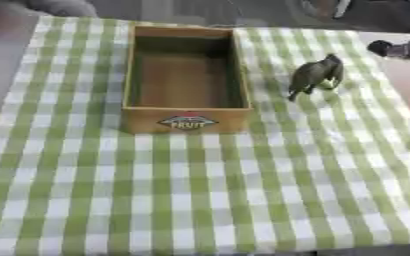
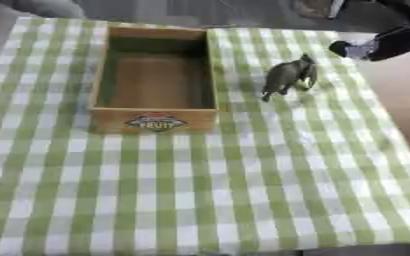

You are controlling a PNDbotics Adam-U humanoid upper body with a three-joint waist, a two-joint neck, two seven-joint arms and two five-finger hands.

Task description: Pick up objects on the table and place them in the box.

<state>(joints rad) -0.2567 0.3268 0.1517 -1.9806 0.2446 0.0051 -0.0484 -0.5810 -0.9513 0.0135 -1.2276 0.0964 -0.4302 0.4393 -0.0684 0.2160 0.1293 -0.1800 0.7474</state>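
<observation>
Right hand (image 2: 366,49) is hovering near the upper right table (image 2: 243,200) edge, finger posture indiscernible, holding nothing. Toy elephant (image 2: 287,75) is standing just beside the empty box (image 2: 152,120), awaiting pickup.

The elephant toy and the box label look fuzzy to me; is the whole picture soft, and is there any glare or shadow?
Left eye view: soft all over; the label on the wooden box is still readable as FRUIT, and the box's inner walls are shaded. Right eye view: equally soft; the elephant figure lacks detail, the right hand at the upper right is a dark blur. No glare on the checked cloth.
</observation>
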